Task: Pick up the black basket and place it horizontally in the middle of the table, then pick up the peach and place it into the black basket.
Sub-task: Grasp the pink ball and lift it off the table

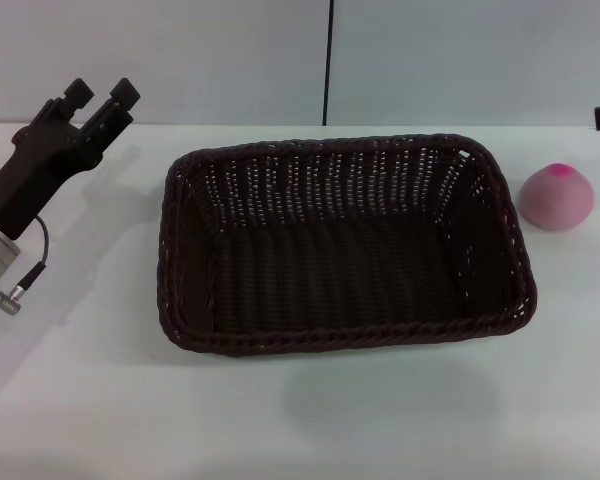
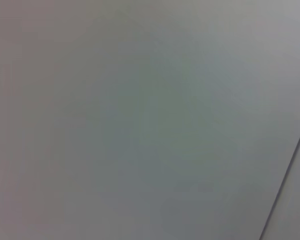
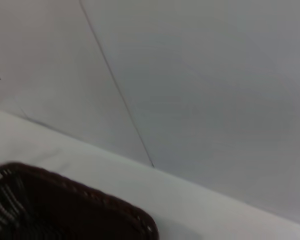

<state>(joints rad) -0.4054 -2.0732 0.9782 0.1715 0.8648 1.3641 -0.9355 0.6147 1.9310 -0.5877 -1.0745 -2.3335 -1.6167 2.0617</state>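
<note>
The left pincer (image 1: pixel 101 104) is raised off the desk (image 1: pixel 80 400) at about ten o'clock, tips aimed up and away, its two fingers (image 1: pixel 79 93) standing wide apart and holding nothing. It is well apart from the basket (image 1: pixel 345 330). The left wrist view shows only blank wall, which fits an arm lifted clear of the work.

The right pincer only just shows at the right edge of the head view. Its wrist camera catches one corner of the basket's rim (image 3: pixel 115 205) with the wall behind, so that arm hangs somewhere near the basket, but whether its fingers are wide or closed I cannot tell.

The basket lies at the centre of the desk, long side running nine to three, empty. The first step looks done. The peach (image 1: pixel 557 196) sits at about two o'clock, just beside the basket's right end, on the desk and untouched.

So the peach step is still to be done. The next move likely falls to the right arm, the nearer one: descend over the peach, close gently around its rounded body, lift above the rim, then release inside.
</note>
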